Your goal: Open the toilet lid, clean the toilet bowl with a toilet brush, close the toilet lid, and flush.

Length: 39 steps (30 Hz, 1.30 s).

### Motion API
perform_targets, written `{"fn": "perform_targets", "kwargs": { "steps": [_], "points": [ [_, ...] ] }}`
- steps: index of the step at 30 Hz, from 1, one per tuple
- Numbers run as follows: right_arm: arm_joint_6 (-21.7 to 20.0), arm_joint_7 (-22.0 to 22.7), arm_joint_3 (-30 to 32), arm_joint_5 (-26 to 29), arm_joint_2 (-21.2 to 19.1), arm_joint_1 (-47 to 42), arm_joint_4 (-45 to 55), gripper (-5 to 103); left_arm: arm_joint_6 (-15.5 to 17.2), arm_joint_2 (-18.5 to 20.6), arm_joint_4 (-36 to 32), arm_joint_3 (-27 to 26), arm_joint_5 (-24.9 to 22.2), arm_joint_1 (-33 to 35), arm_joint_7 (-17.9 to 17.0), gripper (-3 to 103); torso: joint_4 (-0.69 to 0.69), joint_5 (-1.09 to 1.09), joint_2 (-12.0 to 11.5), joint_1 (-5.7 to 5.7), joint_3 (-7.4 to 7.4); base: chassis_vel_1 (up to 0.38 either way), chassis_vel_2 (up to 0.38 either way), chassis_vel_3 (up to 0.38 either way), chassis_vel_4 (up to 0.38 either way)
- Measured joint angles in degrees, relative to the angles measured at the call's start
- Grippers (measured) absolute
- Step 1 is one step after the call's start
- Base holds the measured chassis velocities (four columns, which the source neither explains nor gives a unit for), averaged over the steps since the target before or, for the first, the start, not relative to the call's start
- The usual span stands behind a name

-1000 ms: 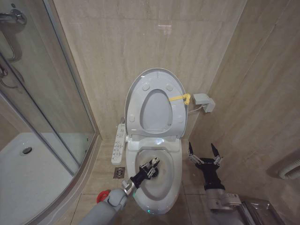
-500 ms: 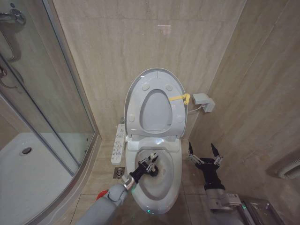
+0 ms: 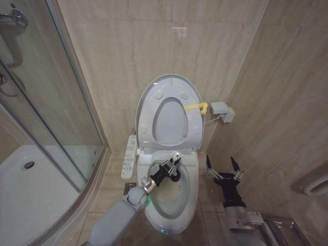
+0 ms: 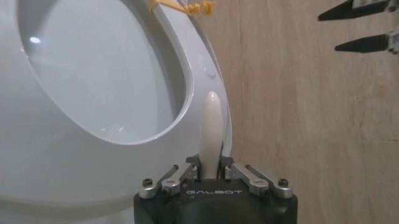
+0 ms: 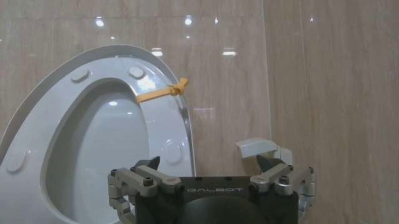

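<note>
Toilet brush (image 3: 175, 156) is pinched by its white handle in the left end effector (image 3: 170, 167), over the rear of the toilet bowl (image 3: 190, 195). Toilet lid (image 3: 171, 84) stands raised. Right end effector (image 3: 223, 168) hovers spread beside the bowl.

Beige marble-look tiles cover the walls (image 3: 154, 46) and the floor (image 3: 110, 184). A glass shower door (image 3: 46, 102) stands at left, over a white shower tray (image 3: 25, 200).

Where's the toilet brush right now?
In the head view, the toilet brush is held in the left end effector, over the back of the toilet bowl, just below the raised toilet lid. The right end effector waits beside the bowl.
</note>
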Motion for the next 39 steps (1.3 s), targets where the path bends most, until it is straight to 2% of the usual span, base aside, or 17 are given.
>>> {"fn": "perform_targets", "kwargs": {
  "steps": [10, 15, 19, 26, 36, 39],
  "points": [
    [0.0, 0.0, 0.0, 0.0, 0.0, 0.0, 0.0, 100, 0.1, -4.5, 5.0, 3.7, -2.1, -0.7, 0.6, 19, -0.01, 0.00, 0.0, 0.00, 0.00, 0.000, 0.000, 0.000, 0.000],
    [0.0, 0.0, 0.0, 0.0, 0.0, 0.0, 0.0, 100, 0.0, -5.3, 7.6, 4.3, -2.5, -1.6, 1.4, 19, -0.02, -0.01, 0.0, 0.00, 0.00, 0.000, 0.000, 0.000, 0.000],
    [0.0, 0.0, 0.0, 0.0, 0.0, 0.0, 0.0, 100, -0.6, -4.9, 12.4, 3.6, -2.4, -2.8, 2.6, 19, -0.02, -0.02, 0.0, 0.00, 0.00, 0.000, 0.000, 0.000, 0.000],
    [0.0, 0.0, 0.0, 0.0, 0.0, 0.0, 0.0, 100, -1.2, -3.3, 11.0, 2.8, -2.0, -3.0, 3.0, 19, 0.01, -0.01, 0.0, 0.00, 0.00, 0.000, 0.000, 0.000, 0.000],
    [0.0, 0.0, 0.0, 0.0, 0.0, 0.0, 0.0, 100, -2.1, -8.6, 11.4, 3.2, -2.3, -3.5, 2.9, 19, -0.02, -0.01, 0.0, 0.00, 0.00, 0.000, 0.000, 0.000, 0.000],
    [0.0, 0.0, 0.0, 0.0, 0.0, 0.0, 0.0, 100, -2.0, -8.9, 12.4, 3.2, -2.3, -3.4, 2.9, 19, -0.03, -0.01, 0.0, 0.00, 0.00, 0.000, 0.000, 0.000, 0.000]
  ]
}}
